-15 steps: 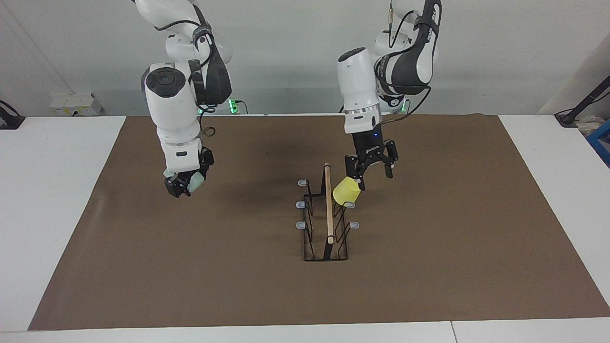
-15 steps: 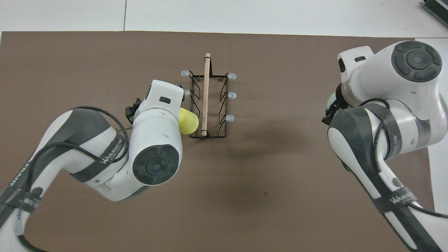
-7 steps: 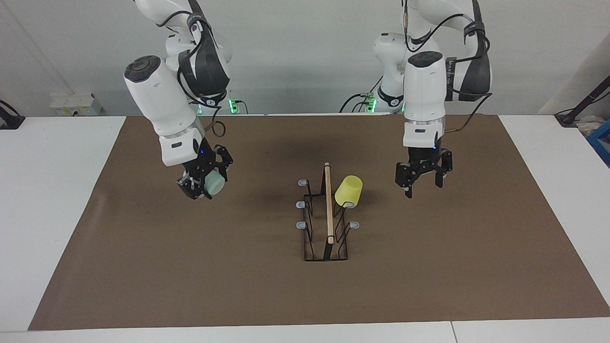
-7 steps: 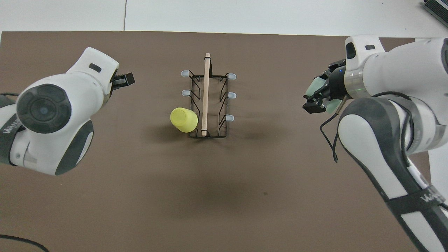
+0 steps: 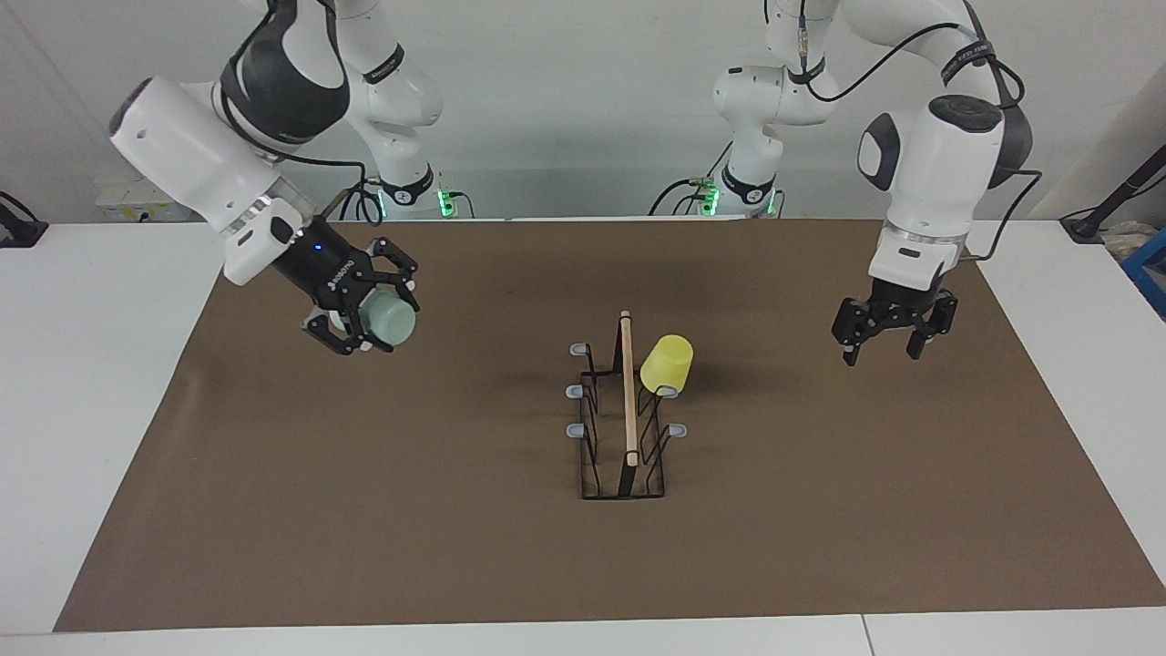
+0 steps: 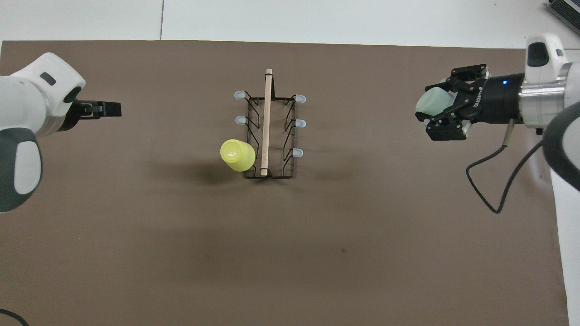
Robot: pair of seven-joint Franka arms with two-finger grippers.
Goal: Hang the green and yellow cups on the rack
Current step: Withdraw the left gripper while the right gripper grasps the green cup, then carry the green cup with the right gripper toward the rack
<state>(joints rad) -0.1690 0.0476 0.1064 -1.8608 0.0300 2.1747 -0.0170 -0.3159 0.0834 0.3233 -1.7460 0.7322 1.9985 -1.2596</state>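
The yellow cup (image 5: pixel 666 363) hangs upside down and tilted on the rack's (image 5: pixel 624 428) prong nearest the robots, on the side toward the left arm's end; it also shows in the overhead view (image 6: pixel 237 155), beside the rack (image 6: pixel 267 131). My right gripper (image 5: pixel 383 314) is shut on the pale green cup (image 5: pixel 390 321), held on its side above the mat, well off the rack toward the right arm's end. The overhead view shows that gripper (image 6: pixel 435 111) and cup (image 6: pixel 430 102) too. My left gripper (image 5: pixel 882 342) is open and empty over the mat toward the left arm's end, also in the overhead view (image 6: pixel 111 109).
A brown mat (image 5: pixel 455 510) covers most of the white table (image 5: pixel 91 364). The rack's other prongs (image 5: pixel 577 392) carry nothing. A blue object (image 5: pixel 1152 273) lies at the table edge at the left arm's end.
My left gripper has moved away from the hung yellow cup toward the left arm's end. My right gripper has swung the green cup onto its side and risen a little.
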